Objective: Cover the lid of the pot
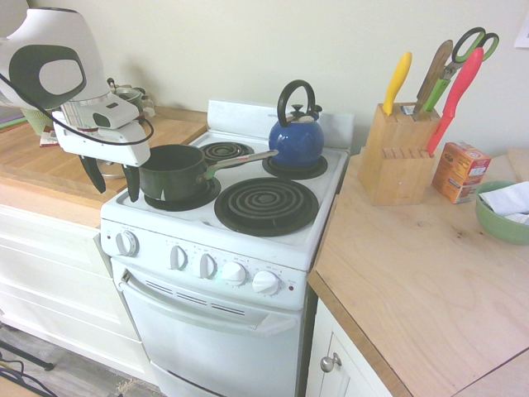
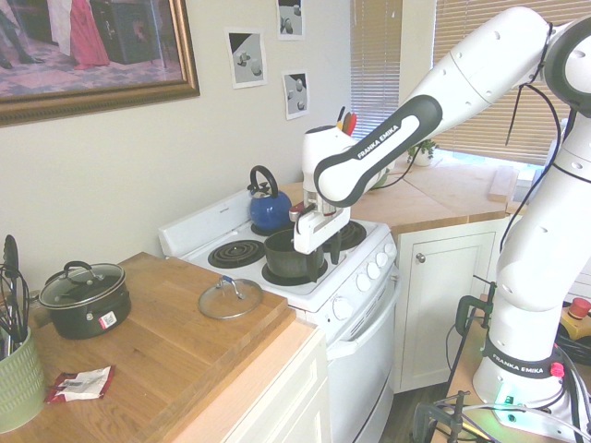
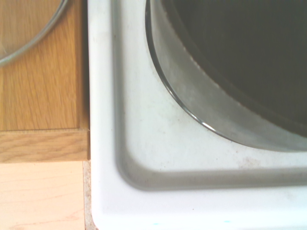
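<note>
1. The lid (image 2: 230,298), round clear glass with a metal rim and a small top handle, is seen lying flat on the wooden worktop (image 2: 175,360) in the lower middle of the second exterior view, just beside the stove's edge; only an arc of its rim is caught at the upper left of the wrist view (image 3: 29,36).
2. The pot (image 1: 173,172), a dark saucepan with one long silver handle, is seen uncovered on the front coil burner at the left centre of the first exterior view, its handle pointing toward the blue kettle (image 1: 296,136).
3. The lid and the pot are kept apart, with the stove's white edge between them.
4. The hand (image 1: 114,184) is shown at the left of the first exterior view, pointing down just beside the pot's wall, over the stove's corner; its two dark fingers are spread wide and nothing is held between them.
5. The white stove (image 1: 223,273) is seen in the middle of that view, with a bare coil burner (image 1: 266,205) in front of the kettle.
6. On the worktop to the right, a wooden knife block (image 1: 397,157), an orange box (image 1: 459,171) and a green bowl (image 1: 496,219) are found.
7. At the left of the second exterior view, a small two-handled dark pot (image 2: 85,297) with its own lid is seen.
</note>
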